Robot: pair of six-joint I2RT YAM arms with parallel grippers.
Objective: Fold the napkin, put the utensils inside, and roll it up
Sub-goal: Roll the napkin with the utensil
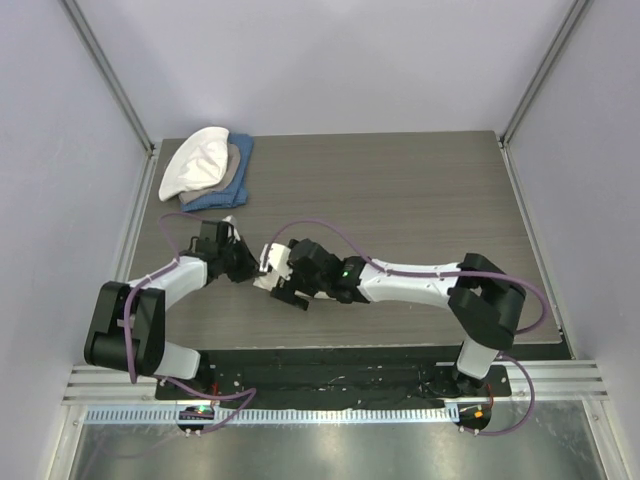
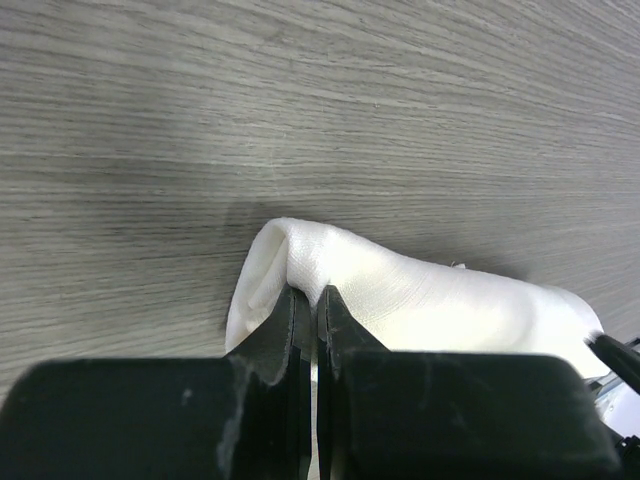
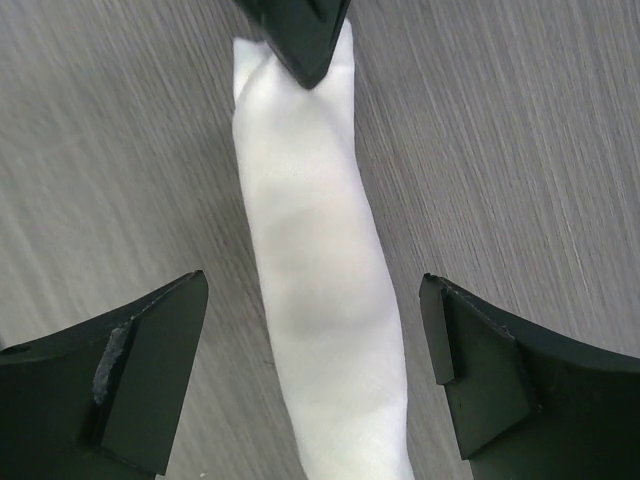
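The napkin (image 3: 320, 300) lies on the table as a tight cream roll. My left gripper (image 2: 316, 300) is shut on a pinch of cloth at one end of the napkin (image 2: 430, 300). The tips of the left fingers (image 3: 300, 30) show at the roll's far end in the right wrist view. My right gripper (image 3: 312, 285) stands open astride the middle of the roll, with a gap between each finger and the cloth. In the top view both grippers, left (image 1: 250, 268) and right (image 1: 285, 282), meet over the napkin (image 1: 266, 264), which is mostly covered. The utensils are hidden.
A stack of white, tan and blue cloths (image 1: 207, 170) sits at the back left corner of the wood-grain table (image 1: 420, 200). Walls and frame posts close in the table's sides.
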